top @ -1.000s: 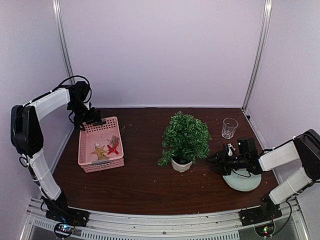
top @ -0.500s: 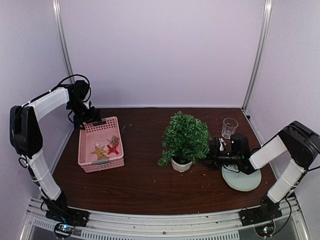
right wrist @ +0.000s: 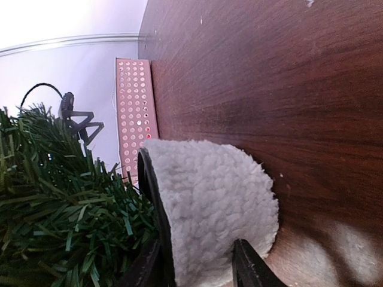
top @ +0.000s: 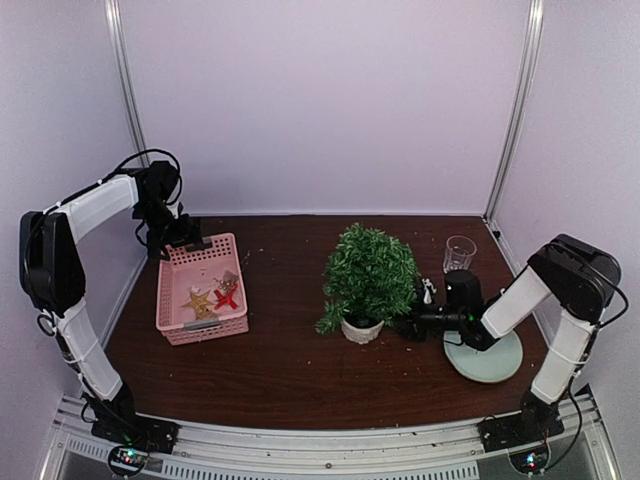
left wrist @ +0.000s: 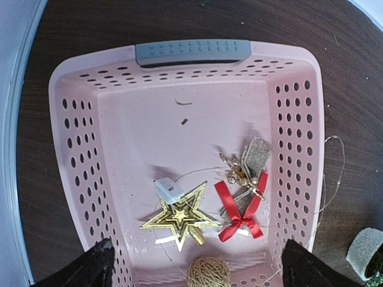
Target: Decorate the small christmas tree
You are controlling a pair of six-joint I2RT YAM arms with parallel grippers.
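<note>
While the left arm [top: 95,205] reaches over a pink basket [top: 170,300] at the far left of the dark wooden bench [top: 290,370], the tree [top: 370,272] stands upright near the middle of the bench, slightly right of centre, bushy and dark green in a small round white pot [top: 360,330]; the left fingers [left wrist: 99,266] are spread wide, one at each lower corner of the wrist view, gripping nothing and hanging above the basket; inside the basket lie a gold star [left wrist: 179,218], a red bow [left wrist: 240,209] just right of the star, a grey-brown bow with a gold trinket [left wrist: 248,164] above the red one, a twine ball [left wrist: 208,274] at the near edge, and a thin wire that trails over the right wall; a grey handle [left wrist: 191,52] caps the basket's far rim; the right arm [top: 510,300] stretches low across the bench from the right, its fingers [right wrist: 248,269] just beside the pot, on the pot's right; from the right wrist the fingers stand part-way apart with the pot's fleecy white side showing in the gap, nothing clamped between them, and I cannot tell whether they touch the pot; green needles fill the left of that view; a clear glass [top: 459,254] stands upright at the far right, behind the right arm; a pale round plate [top: 490,365] lies on the bench under that arm, right of the tree and apart from it.
</note>
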